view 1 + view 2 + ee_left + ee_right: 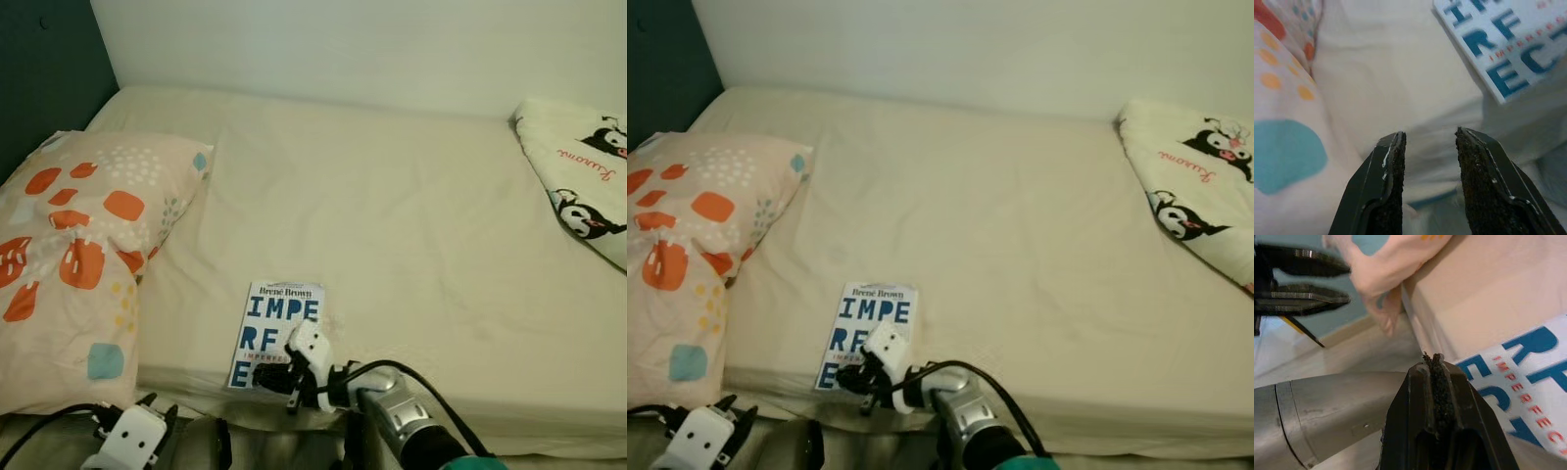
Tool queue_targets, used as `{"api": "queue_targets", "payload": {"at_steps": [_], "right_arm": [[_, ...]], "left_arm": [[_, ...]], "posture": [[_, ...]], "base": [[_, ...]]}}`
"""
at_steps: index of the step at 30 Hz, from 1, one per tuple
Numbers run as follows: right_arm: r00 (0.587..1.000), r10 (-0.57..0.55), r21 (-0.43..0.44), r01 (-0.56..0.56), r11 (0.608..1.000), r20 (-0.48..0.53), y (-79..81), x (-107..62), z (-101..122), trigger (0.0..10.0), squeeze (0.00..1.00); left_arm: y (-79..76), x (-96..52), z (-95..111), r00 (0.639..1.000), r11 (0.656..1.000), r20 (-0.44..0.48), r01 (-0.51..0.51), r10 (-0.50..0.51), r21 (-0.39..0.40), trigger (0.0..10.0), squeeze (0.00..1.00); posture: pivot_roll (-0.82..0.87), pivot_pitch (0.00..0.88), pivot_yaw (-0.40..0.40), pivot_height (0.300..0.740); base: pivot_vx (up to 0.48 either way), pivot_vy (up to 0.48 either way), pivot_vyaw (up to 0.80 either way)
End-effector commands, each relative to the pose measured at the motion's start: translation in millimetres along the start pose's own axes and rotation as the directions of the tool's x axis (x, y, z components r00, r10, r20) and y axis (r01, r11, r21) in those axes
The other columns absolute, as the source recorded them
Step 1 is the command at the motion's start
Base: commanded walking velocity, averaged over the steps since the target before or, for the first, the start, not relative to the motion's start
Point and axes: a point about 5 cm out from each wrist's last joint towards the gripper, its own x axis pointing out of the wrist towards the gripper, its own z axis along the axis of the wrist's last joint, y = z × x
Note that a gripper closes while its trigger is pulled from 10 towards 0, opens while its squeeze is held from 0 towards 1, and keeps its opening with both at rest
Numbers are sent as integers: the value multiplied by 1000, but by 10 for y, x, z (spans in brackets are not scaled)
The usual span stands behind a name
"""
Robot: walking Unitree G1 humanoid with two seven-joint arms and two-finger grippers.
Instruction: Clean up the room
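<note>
A white book (279,318) with big blue letters lies flat on the cream bed (392,215), close to its front edge. My right gripper (277,379) sits at the book's near edge, its fingers pressed together with nothing seen between them; in the right wrist view the shut tips (1432,360) are just beside the book cover (1528,382). My left gripper (1427,139) is open, low in front of the mattress edge between the pillow and the book (1508,44).
A pillow (78,245) with orange and teal spots lies on the bed's left side and overhangs the front edge. A cream blanket with penguin prints (583,166) lies at the far right. A dark teal wall (44,69) borders the left.
</note>
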Motion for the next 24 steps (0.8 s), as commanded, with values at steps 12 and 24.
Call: {"api": "queue_targets", "payload": {"at_steps": [12,24], "right_arm": [[958,221,-88,-240,967,-183,489,265,-269,0,0],[965,114,-179,-158,971,-237,573,349,-387,0,0]], "left_arm": [[429,331,396,990,999,132,-43,43,-2,10000,0],[472,412,463,989,999,142,-41,43,-19,10000,0]], "posture": [[140,154,-48,611],[141,169,-36,611]], "base": [[0,0,0],[0,0,0]]}}
